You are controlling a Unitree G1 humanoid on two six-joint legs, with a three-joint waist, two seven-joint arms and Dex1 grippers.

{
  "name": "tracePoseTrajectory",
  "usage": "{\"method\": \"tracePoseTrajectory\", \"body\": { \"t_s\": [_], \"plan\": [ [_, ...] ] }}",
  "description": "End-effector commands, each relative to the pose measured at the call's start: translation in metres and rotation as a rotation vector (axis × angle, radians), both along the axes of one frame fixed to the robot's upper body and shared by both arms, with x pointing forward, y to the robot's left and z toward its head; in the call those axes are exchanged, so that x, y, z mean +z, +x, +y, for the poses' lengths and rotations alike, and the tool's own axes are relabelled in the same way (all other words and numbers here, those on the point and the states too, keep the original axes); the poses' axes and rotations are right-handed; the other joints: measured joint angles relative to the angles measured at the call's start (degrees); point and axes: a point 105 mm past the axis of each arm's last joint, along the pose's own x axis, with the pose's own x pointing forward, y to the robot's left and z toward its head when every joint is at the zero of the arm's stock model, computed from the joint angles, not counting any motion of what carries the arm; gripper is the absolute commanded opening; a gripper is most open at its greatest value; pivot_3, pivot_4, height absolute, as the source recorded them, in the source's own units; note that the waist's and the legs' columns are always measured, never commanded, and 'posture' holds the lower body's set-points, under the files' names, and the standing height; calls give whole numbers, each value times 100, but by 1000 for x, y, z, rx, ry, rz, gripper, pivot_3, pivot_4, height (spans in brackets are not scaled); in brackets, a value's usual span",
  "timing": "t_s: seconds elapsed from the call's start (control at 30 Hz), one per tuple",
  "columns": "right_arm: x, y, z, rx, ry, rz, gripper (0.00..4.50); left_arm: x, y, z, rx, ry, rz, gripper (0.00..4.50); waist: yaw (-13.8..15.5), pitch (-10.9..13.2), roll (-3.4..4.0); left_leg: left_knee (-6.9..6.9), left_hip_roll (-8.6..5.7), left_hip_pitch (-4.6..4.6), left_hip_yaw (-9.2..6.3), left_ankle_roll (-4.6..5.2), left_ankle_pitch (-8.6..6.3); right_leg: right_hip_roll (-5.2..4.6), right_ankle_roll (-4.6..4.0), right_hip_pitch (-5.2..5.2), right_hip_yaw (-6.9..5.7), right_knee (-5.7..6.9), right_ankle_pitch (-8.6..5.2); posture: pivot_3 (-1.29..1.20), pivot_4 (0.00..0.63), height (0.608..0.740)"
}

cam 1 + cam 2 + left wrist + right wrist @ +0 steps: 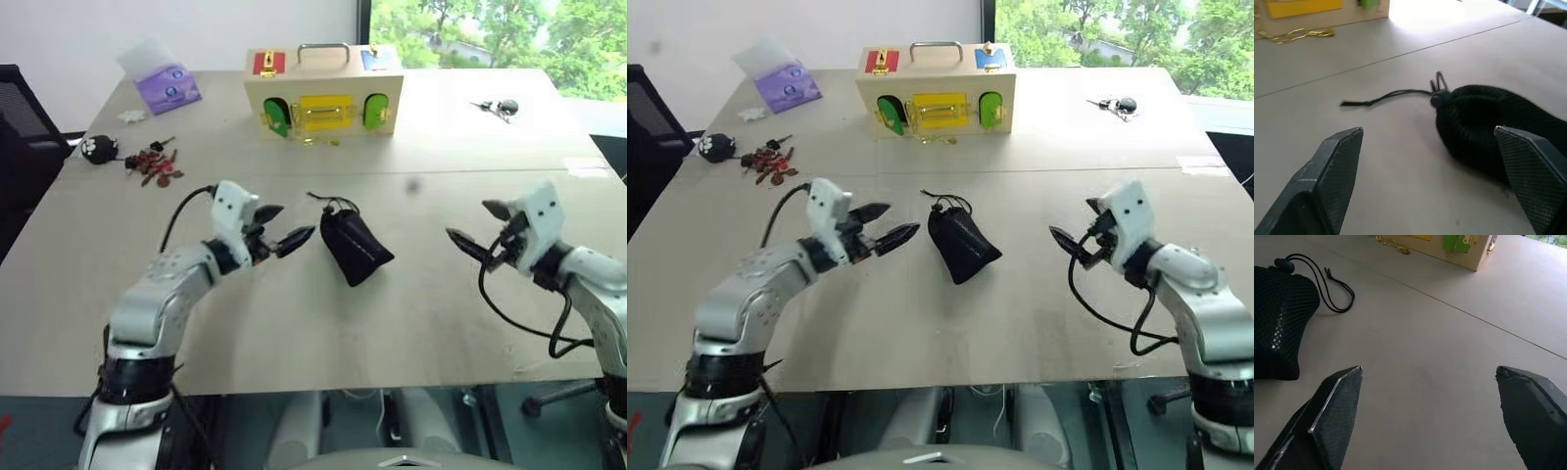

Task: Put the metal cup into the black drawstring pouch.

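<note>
- The bench [294, 333] gives me the most room: bare surface spreads beneath both hands, and its near edge runs under my forearms. I judge pulling back toward myself to be safe; nothing lies there to catch.
- The wooden latch box [322, 93] stands well beyond both hands, across the seam in the bench. The tissue pack [167, 86], the black toy [99, 149] and the red keys [154, 164] lie far out past the left hand, so only a wide outward sweep would reach them.
- The black drawstring pouch [356, 246] lies flat between the two hands, just inboard of the left hand [283, 232] and well apart from the right hand [479, 240]. It looks plump and its neck is cinched; I take it the metal cup is inside, though I cannot see it.
- Both hands are spread wide and carry nothing; neither touches the pouch.
- The main risk: the left fingertip [1528, 171] sits close beside the pouch. An inward swing would shove it and, if the cup is round inside, roll it across the bench.
- The smaller risk: the cord [1327, 286] trails loose from the neck on the far side. A finger passing low over there could snag it and drag the pouch.
</note>
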Motion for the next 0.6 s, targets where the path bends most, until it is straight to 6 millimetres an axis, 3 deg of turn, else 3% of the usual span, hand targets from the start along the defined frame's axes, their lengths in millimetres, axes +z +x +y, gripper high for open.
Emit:
{"method": "tracePoseTrajectory", "body": {
  "t_s": [0.03, 0.1, 0.23, 0.33, 0.4, 0.6],
  "plan": [
    [14, -18, 7, 43, 1, -95, 4354, 19, -18, 5, 9, -43, -120, 4500, 5, 0, 0, 2, 0, 2, 0, 0, 0, 0, 0, 3, 0, 1, 0, 0, 150, 740],
    [9, -26, 3, 40, -10, -87, 4354, 20, -38, 10, -30, -148, -70, 4500, 0, 0, 0, 10, 3, 10, -7, 2, -1, -1, 0, 18, -3, 3, 0, 0, 150, 740],
    [-4, -45, -10, 28, -56, -52, 4354, 4, -63, 34, 54, -36, -26, 4500, 8, 0, 0, 15, 5, 21, -10, 2, -1, -3, -1, 30, 0, 8, 0, 0, 150, 740],
    [-9, -56, -17, 12, -66, -40, 4354, -1, -80, 41, 47, -15, 1, 4500, 8, 2, 2, 11, 5, 37, -8, 3, -2, 0, -2, 46, 3, 7, -2, 0, 150, 740],
    [-13, -63, -18, 6, -57, -30, 4354, -7, -90, 51, 70, -6, 38, 4500, 8, 3, 2, 4, 5, 93, -5, 5, -4, 1, -4, 105, 1, -5, -4, 0, 150, 740],
    [-20, -69, -17, -1, -39, -14, 4354, -7, -94, 59, 110, 8, 30, 4500, 12, 3, 2, 8, 14, 113, -1, 8, -6, 0, -4, 120, 20, -13, -6, 0, 150, 740]
  ]
}}
